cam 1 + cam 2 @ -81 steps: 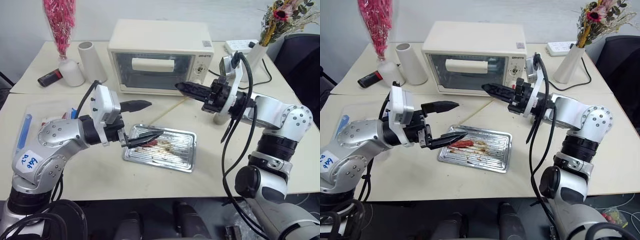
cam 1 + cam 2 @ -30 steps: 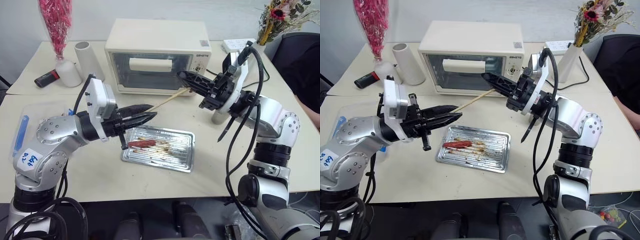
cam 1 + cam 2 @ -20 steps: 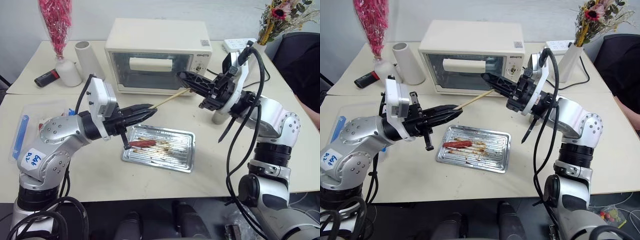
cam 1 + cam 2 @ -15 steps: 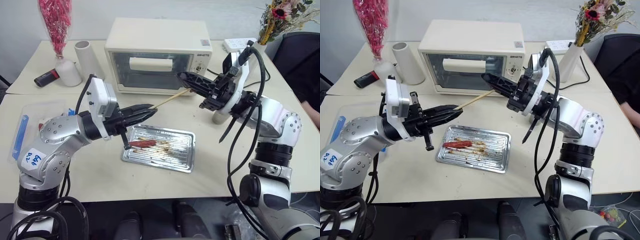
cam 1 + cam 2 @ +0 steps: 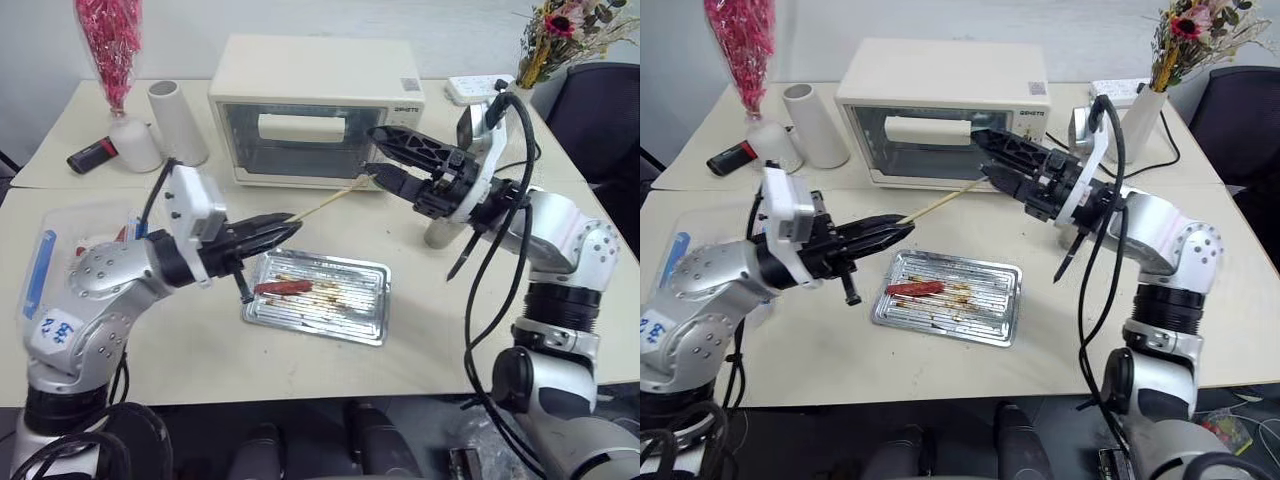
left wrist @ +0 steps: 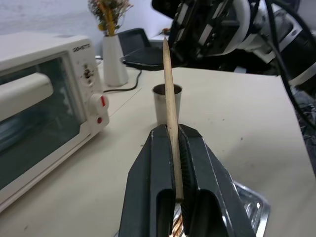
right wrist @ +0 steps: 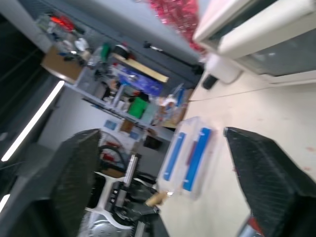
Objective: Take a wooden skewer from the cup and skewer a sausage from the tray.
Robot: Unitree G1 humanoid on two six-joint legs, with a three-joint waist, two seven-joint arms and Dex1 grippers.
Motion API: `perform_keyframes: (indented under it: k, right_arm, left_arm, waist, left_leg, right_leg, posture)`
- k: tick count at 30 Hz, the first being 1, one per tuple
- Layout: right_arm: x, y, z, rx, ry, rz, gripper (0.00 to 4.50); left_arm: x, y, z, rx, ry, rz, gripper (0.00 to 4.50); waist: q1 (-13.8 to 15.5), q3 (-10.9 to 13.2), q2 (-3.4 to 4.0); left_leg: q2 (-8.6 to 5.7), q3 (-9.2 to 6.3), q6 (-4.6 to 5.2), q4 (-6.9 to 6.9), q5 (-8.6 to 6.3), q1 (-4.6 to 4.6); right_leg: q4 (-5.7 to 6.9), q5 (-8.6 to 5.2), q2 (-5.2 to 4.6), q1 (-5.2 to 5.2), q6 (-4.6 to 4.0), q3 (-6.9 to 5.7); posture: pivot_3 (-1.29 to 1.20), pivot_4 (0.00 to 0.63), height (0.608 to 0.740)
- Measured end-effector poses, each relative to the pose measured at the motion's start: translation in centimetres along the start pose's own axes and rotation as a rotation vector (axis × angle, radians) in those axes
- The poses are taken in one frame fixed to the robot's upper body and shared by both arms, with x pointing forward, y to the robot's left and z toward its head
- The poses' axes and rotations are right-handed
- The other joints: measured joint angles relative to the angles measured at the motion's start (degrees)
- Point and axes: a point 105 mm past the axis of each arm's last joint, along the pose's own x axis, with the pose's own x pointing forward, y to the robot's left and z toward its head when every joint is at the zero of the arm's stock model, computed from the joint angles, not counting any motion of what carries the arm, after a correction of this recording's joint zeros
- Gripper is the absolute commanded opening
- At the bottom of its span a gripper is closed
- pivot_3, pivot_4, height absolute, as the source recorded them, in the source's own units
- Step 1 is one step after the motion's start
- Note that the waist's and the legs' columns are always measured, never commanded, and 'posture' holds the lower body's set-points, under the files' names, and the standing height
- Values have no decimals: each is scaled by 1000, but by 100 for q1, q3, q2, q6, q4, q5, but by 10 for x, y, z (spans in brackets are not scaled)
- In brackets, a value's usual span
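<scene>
The wooden skewer [image 5: 335,199] hangs level above the table, and my left gripper [image 5: 287,227] is shut on its near end; the left wrist view shows the skewer [image 6: 171,98] clamped between the black fingers [image 6: 153,163]. My right gripper [image 5: 380,156] stands open around the skewer's far tip without touching it, its fingers [image 7: 266,173] spread wide. Below the left gripper, the reddish-brown sausage [image 5: 283,288] lies at the left end of the silver tray [image 5: 352,312]. The steel cup [image 6: 167,102] stands on the table behind my right forearm, partly hidden in the head views.
A cream toaster oven [image 5: 315,110] sits behind the tray. At the back left are a white cylinder [image 5: 178,120], a white vase of red sprigs [image 5: 130,140] and a black-and-red object [image 5: 90,157]. A clear box with blue clips [image 5: 50,260] lies at the left, a flower vase [image 5: 1137,125] at the back right.
My right gripper has opened and let go of the skewer's far end. The left gripper has shut on the near end and now carries the skewer alone.
</scene>
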Motion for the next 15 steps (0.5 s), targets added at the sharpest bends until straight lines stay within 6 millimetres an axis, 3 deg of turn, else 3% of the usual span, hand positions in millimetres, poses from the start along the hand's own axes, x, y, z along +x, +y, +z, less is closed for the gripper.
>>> perform_keyframes:
  k: [4, 8, 11, 15]
  right_arm:
    - [-6, -5, 2, -50, 36, -74, 4325]
    - [-7, -10, -1, -247, 104, -165, 4427]
    - [1, -13, -19, -425, 212, -174, 4427]
    - [11, -26, -56, -837, 424, -139, 4427]
  left_arm:
    - [-26, 1, -1, -5, 57, 63, 0]
    - [-61, 1, -4, -17, 161, 147, 0]
    - [-75, -2, -2, -12, 200, 176, 0]
    - [-94, -1, 1, -11, 245, 250, 0]
  waist:
    - [0, 0, 1]
    - [5, 1, 1]
    - [10, 1, 1]
    - [7, 2, 2]
  left_leg:
    - [10, 3, 0, -3, 0, -4]
    - [11, 9, -1, -6, 0, -9]
    - [12, 11, -2, -4, 1, -14]
    - [9, 14, -3, -2, 0, -13]
  right_leg:
    - [-1, -1, 1, -9, -2, 2]
    - [-17, -6, 10, -27, -10, 2]
    - [-16, -6, 17, -35, -10, 3]
    - [-21, -5, 18, -37, -10, 1]
  posture:
    - [0, 150, 740]
    - [0, 150, 740]
    - [0, 150, 740]
    - [0, 150, 740]
